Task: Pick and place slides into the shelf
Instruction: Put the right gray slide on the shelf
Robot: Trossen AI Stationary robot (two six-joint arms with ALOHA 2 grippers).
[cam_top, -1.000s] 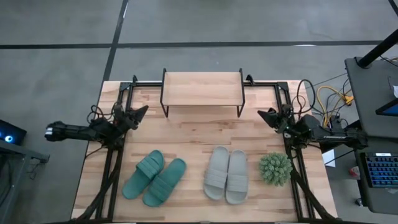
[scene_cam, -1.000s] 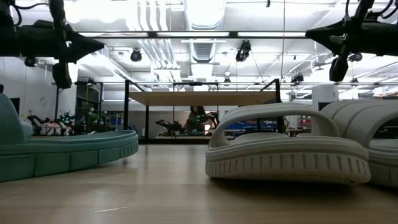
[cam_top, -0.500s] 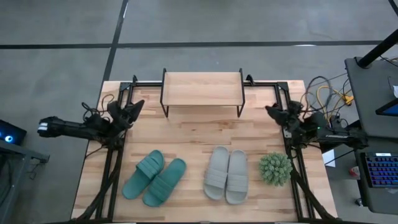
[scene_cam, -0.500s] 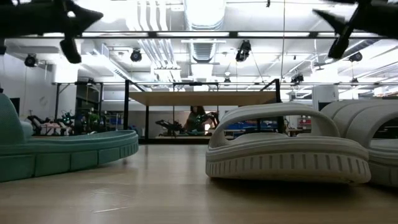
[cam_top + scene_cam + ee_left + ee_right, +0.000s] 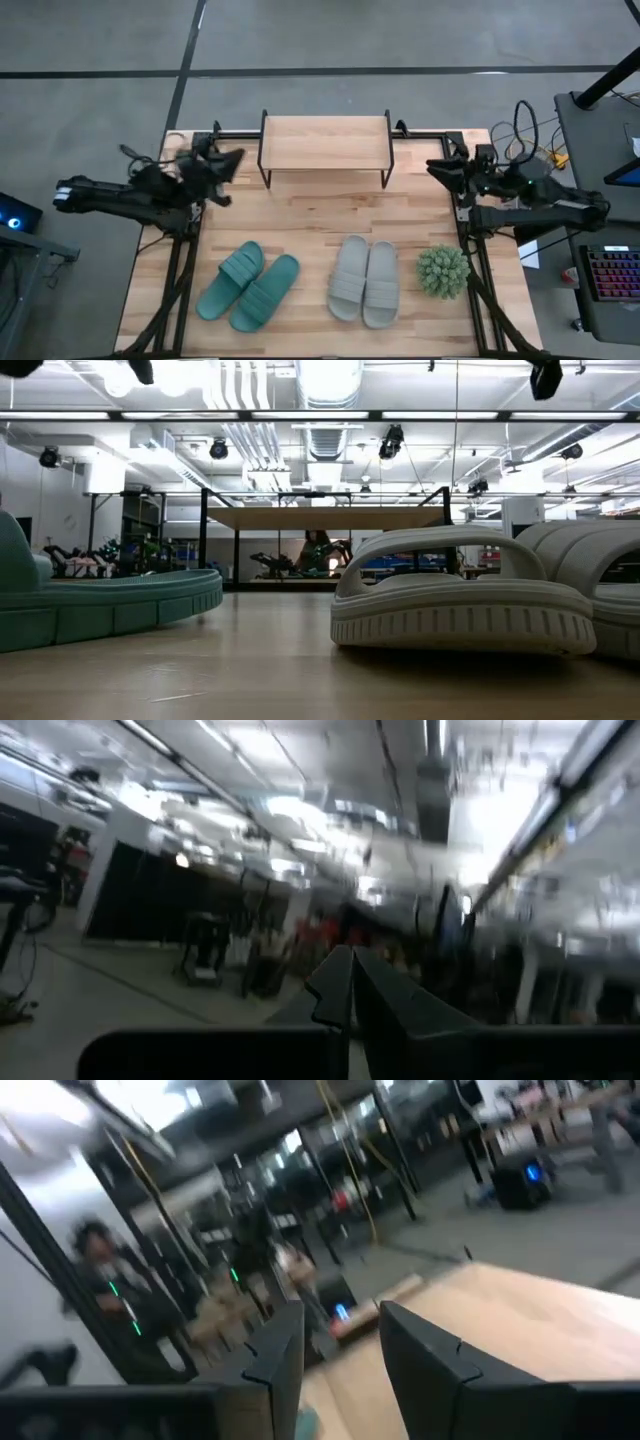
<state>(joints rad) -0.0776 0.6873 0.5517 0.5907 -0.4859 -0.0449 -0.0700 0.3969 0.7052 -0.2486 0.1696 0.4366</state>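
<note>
Right gripper at 3 o'clock is part-open, empty; foam grey slides look light, soft: grip the ribbed strap

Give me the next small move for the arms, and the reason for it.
Probably bring the right gripper, its fingers parted and empty, down toward the grey-white slides. All four slides, the teal slides included, lie at the table's near side, and the shelf holds none. The left gripper is shut and empty.
</note>
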